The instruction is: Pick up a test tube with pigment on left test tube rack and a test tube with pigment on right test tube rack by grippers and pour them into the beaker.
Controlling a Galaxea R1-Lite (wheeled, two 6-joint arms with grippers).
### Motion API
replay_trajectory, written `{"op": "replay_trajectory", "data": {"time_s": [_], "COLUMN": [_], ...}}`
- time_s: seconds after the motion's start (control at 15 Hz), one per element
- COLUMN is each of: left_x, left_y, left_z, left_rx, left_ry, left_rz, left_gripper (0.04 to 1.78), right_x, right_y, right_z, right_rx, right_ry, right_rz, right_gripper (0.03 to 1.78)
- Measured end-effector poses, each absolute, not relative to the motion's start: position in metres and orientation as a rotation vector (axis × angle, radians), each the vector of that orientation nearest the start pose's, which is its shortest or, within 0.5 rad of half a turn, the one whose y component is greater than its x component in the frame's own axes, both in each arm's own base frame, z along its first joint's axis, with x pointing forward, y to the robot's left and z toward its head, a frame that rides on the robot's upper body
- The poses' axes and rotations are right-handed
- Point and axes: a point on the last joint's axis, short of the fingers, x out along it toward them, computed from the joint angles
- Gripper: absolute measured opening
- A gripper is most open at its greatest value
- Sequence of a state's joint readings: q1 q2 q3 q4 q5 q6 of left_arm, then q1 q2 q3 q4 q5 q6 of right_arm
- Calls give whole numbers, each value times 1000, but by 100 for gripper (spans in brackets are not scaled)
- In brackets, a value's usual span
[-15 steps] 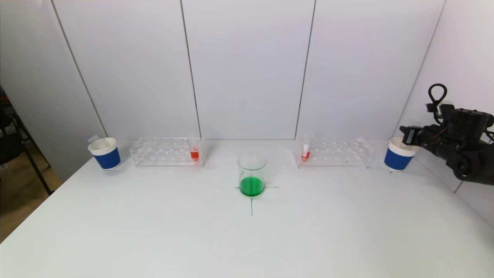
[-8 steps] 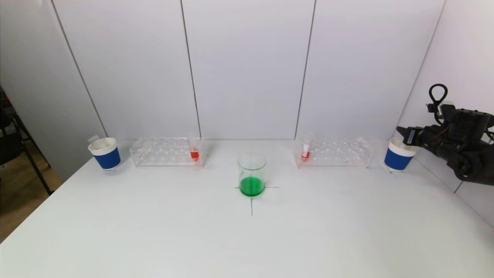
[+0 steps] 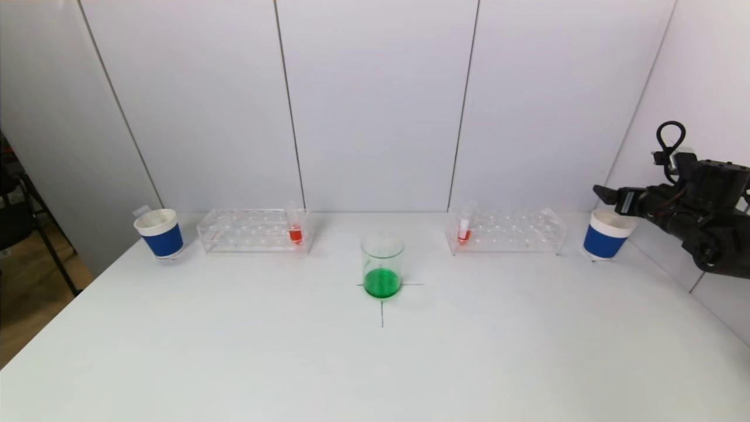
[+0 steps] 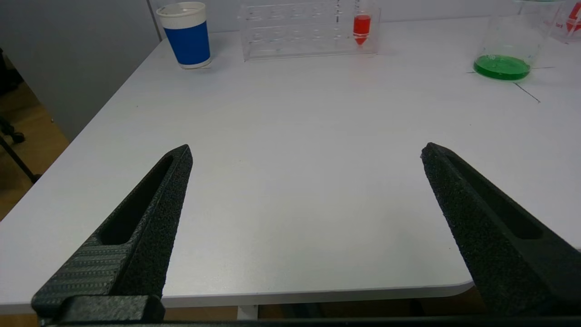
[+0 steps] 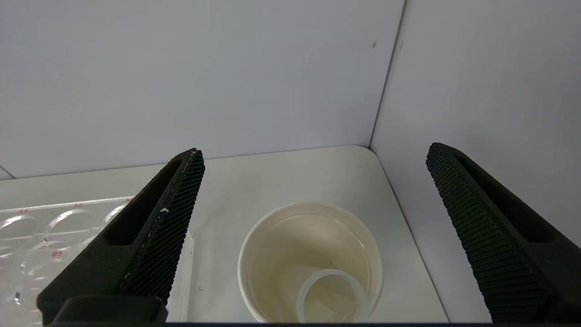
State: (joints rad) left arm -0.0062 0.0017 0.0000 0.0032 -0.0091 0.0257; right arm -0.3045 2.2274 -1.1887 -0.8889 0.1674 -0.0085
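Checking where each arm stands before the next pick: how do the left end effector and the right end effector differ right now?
The left end effector hangs high over bare table near its front edge; the right end effector hovers above the right blue cup at the far corner.
The left looks toward the left rack and beaker; the right looks down at an empty tube lying in its cup.
Both are open and hold nothing.

Tabletop (image 3: 234, 351) front half lies open; racks, beaker (image 3: 382, 265) and cups line the rear edge.
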Motion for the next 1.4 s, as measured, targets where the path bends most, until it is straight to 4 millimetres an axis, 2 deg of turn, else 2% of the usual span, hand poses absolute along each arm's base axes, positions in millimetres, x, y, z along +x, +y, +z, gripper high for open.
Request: {"op": "replay_trajectory", "data": {"time_s": [0.27,0.47,0.6,0.87,1.0,1.13,1.4], "left_x": [-23,-23,-23,-23,-23,-23,-23], "left_y": [0,0,0,0,0,0,0], "left_z": [75,75,75,75,75,75,75], "left_rx": [26,26,26,26,26,26,26], "left_ry": [5,5,5,5,5,5,4], "left_rz": [-16,-15,-15,-15,-16,-15,-15], "left_gripper": [176,176,176,176,176,176,176], "right_x": [411,396,379,329,297,263,204], "right_y": [-118,-98,-78,-24,-6,2,3], "right_z": [136,163,172,180,181,178,177], "right_rx": [11,-3,-16,-34,-41,-44,-30], "right_ry": [95,56,57,94,111,130,112], "right_rz": [-130,-126,-122,-100,-96,-84,-89], "right_gripper": [178,178,178,178,178,178,178]}}
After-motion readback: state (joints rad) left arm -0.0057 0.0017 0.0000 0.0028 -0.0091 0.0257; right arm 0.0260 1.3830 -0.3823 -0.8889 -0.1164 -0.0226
